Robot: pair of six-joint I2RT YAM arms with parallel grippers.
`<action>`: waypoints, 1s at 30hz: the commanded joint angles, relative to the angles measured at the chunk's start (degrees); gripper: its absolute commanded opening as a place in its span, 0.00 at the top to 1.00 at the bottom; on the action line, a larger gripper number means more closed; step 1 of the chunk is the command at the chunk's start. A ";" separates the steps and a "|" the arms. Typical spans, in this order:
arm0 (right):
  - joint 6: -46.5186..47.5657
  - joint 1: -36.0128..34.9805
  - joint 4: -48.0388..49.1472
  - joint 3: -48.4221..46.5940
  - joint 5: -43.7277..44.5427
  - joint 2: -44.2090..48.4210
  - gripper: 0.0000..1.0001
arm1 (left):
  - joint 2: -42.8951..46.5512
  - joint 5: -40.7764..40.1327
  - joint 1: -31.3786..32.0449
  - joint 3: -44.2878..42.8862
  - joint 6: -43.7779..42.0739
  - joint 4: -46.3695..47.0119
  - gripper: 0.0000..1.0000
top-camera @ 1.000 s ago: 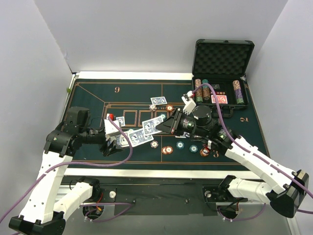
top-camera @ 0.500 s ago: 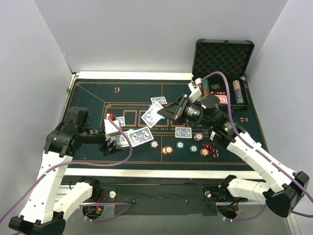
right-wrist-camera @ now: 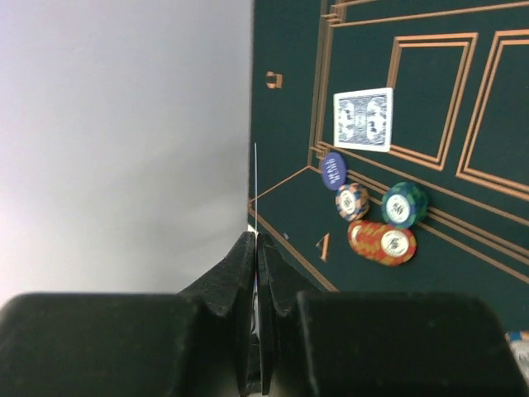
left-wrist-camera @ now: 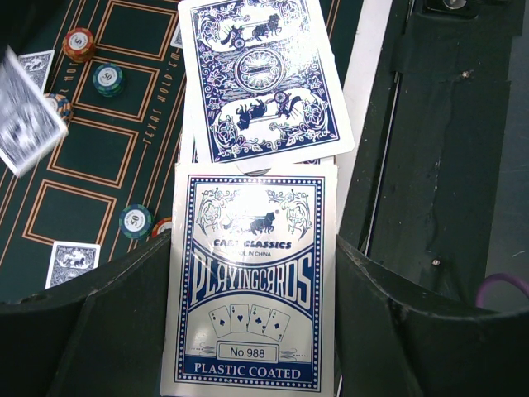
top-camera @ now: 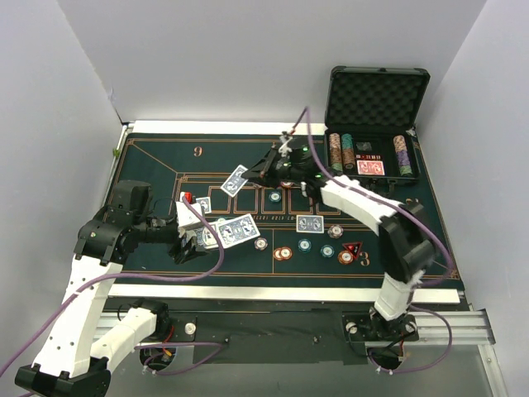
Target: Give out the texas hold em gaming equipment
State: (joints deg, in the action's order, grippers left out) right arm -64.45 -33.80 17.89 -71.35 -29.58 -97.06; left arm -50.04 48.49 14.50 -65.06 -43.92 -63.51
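My left gripper (top-camera: 189, 242) is shut on a blue-and-white pack of playing cards (left-wrist-camera: 250, 285), held near the mat's front left. A blue-backed card (left-wrist-camera: 260, 78) juts out past the pack. My right gripper (top-camera: 263, 172) reaches over the far middle of the green felt mat (top-camera: 157, 161), shut on one blue-backed card (top-camera: 235, 179). That card shows edge-on (right-wrist-camera: 255, 186) between the right gripper's (right-wrist-camera: 257, 240) closed jaws. Poker chips (top-camera: 283, 253) lie in a row near the front, and another card (top-camera: 310, 224) lies face down beside them.
An open black foam-lined case (top-camera: 376, 103) stands at the back right with chip stacks and a red-backed deck (top-camera: 372, 168). A teal chip (top-camera: 275, 197) and a small card (top-camera: 203, 204) lie on the mat. White walls close in on three sides.
My right arm has swung from the middle of the mat back and slightly left, carrying the single card with it. The left arm has held still with the pack.
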 commanded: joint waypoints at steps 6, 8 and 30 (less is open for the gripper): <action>-1.56 -6.80 4.61 -17.83 -0.75 -24.21 1.00 | 1.26 2.66 -0.44 -1.48 0.68 1.10 0.67; -1.91 -7.59 4.08 -21.44 0.31 -27.90 1.00 | 1.44 2.84 -0.44 -1.39 0.68 1.02 0.67; -0.24 -8.39 -1.81 -29.30 4.54 -35.50 0.47 | 1.35 2.31 -0.53 -1.48 0.77 0.57 0.67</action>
State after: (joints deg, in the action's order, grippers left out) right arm -65.84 -43.05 14.83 -103.22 -24.01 -140.00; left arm -48.86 48.66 14.39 -65.06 -43.66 -63.64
